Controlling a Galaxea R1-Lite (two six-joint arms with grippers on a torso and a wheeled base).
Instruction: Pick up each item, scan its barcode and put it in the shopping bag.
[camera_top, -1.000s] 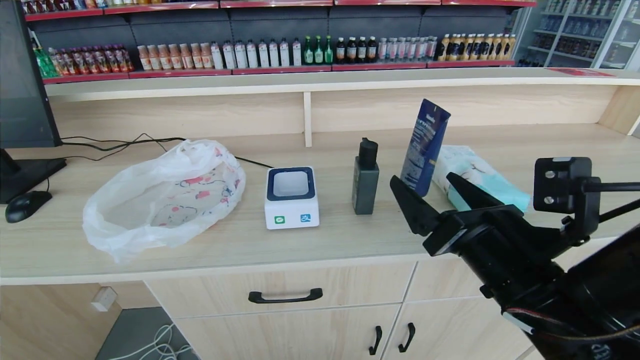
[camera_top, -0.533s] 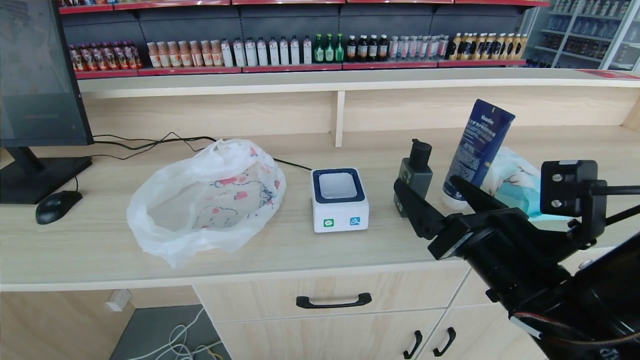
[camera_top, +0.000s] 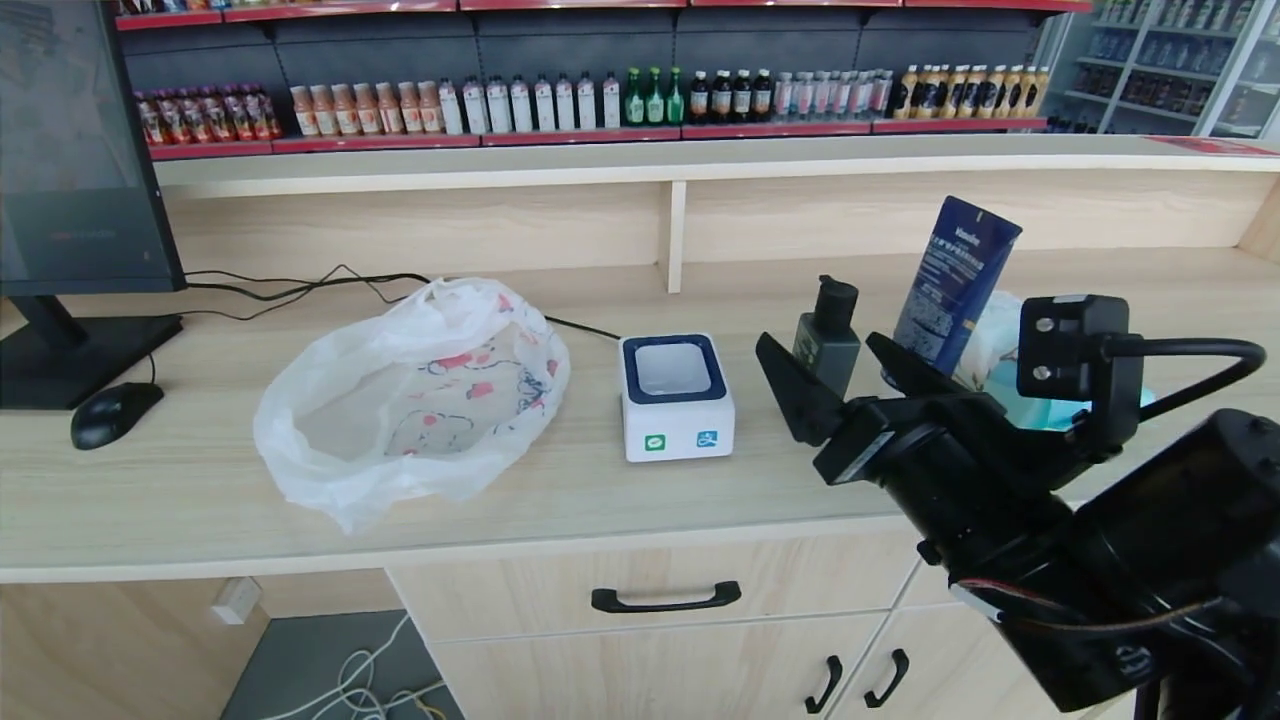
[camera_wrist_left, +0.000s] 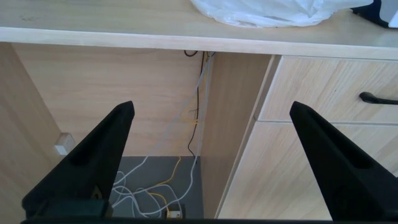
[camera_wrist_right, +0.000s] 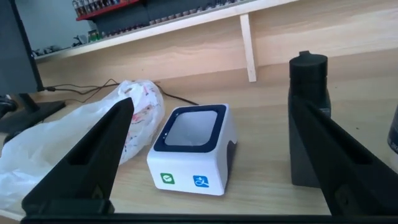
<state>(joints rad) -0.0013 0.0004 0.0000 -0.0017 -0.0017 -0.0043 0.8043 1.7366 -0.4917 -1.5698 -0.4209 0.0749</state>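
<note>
Three items are sitting on the tabletop (camera_top: 560, 480) waiting to be scanned, all off toward the robot's right. There's a dark grey pump bottle (camera_top: 828, 335), a blue tube (camera_top: 955, 275) standing on its cap and leaning a bit, and a soft tissue pack (camera_top: 992, 325) tucked right behind the tube. The little white barcode scanner (camera_top: 677, 395) is in the middle, just beside the bottle. The crumpled plastic shopping bag (camera_top: 415, 395) lies open-mouthed on the scanner's other side.

The right tool (camera_top: 816, 338) hangs over the tabletop's front edge, pointed at the pump bottle. Its jaws are spread wide and it's got nothing in it. The left tool (camera_wrist_left: 211, 109) is down low, below the tabletop edge and facing the cabinet front, also wide open and empty.

A monitor (camera_top: 70, 150) and a mouse (camera_top: 115, 413) sit at the far left end.
</note>
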